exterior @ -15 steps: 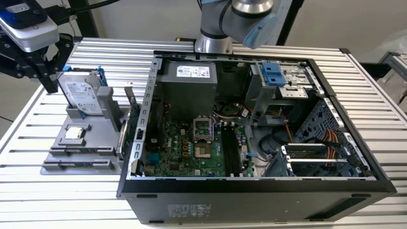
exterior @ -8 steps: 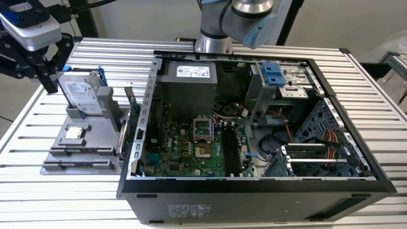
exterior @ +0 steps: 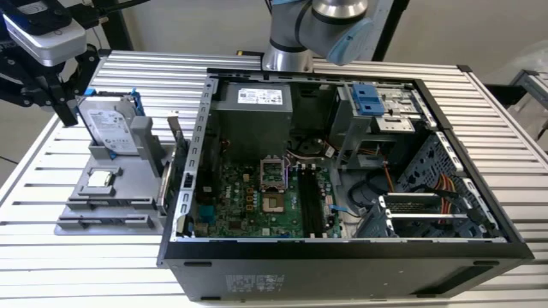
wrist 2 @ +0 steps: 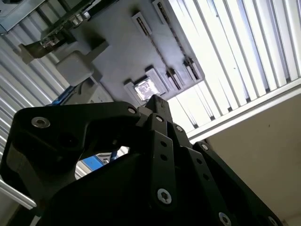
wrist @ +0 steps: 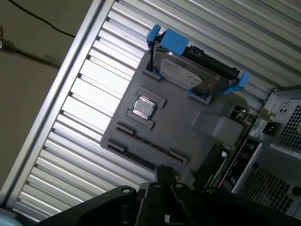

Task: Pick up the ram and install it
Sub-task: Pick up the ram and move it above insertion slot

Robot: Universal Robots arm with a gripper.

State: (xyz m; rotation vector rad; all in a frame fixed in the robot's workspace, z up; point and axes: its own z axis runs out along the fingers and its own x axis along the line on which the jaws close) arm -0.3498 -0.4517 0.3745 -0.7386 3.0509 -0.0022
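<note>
In the exterior view my gripper (exterior: pixel 67 117) hangs over the table's far left corner, just left of the grey parts holder (exterior: pixel 102 186). Its fingers (wrist 2: pixel 157 102) meet at one tip in both wrist views, shut on nothing. The ram sticks stand on edge in the two long slots at the holder's front; I cannot make out their chips. They lie a little to the gripper's right and nearer the front. The black memory slots (exterior: pixel 308 200) run along the motherboard inside the open case (exterior: pixel 342 253).
The holder (wrist: pixel 188 127) also carries a silver hard drive in a blue frame (wrist: pixel 195 70) and a small square processor chip (wrist: pixel 144 107). A tall metal bracket (exterior: pixel 176 131) rises beside the case. The ribbed table's edge (wrist: pixel 56 117) runs close to the holder.
</note>
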